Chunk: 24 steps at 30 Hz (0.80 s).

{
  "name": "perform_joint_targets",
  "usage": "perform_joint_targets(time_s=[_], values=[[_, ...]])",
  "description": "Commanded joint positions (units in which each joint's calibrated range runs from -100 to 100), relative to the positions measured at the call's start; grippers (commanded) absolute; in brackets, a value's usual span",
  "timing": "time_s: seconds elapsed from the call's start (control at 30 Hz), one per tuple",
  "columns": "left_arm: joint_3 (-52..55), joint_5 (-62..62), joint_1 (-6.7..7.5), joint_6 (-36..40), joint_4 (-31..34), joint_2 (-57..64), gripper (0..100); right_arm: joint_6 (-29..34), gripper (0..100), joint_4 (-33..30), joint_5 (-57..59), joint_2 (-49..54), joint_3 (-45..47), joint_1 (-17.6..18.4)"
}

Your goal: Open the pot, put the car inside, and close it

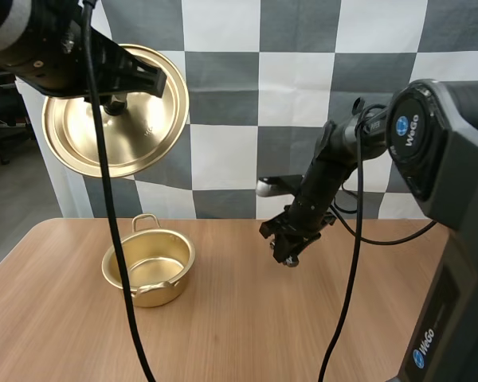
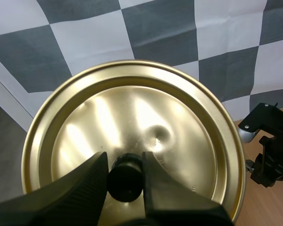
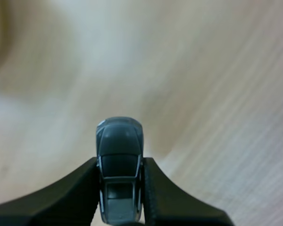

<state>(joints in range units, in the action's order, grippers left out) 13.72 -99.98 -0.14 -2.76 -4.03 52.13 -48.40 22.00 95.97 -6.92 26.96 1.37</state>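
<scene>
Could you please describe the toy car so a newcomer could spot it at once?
Look at the wooden table: over it, right of the golden pot, hangs the right gripper. Between its black fingers sits the car, small and dark grey, unlike the pot and raised lid.

bright light | glare streaks on lid (image 2: pixel 132 117) (knob side) | soft shadows on table (image 1: pixel 263 326)

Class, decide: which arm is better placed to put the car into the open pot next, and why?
Right. The right claw pinches the car, hanging over the table beside the open pot. The left claw is busy holding the lid up by its knob.
</scene>
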Motion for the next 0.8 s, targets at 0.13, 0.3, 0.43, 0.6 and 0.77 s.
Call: perform_joint_targets(time_s=[0.13,0.3,0.43,0.6,0.77], values=[[0.02,-0.02,-0.04,0.01,0.05,5.05,16,-15.12,0,6.43,4.03,8.25,-0.51,0.0],[0.02,-0.02,-1.04,0.01,0.46,9.89,16,-15.35,0,9.3,4.03,6.91,-4.65,0.95],[0.02,-0.02,-1.78,0.01,0.44,12.48,16,-15.35,0,9.09,4.03,3.54,-8.28,4.3],[0.02,-0.02,-1.78,0.01,1.92,13.22,16,-13.83,0,8.67,4.03,-2.25,-10.8,8.81],[0.02,-0.02,-1.78,0.01,3.69,13.35,16,-13.83,0,8.56,4.03,-7.02,-11.37,11.84]])
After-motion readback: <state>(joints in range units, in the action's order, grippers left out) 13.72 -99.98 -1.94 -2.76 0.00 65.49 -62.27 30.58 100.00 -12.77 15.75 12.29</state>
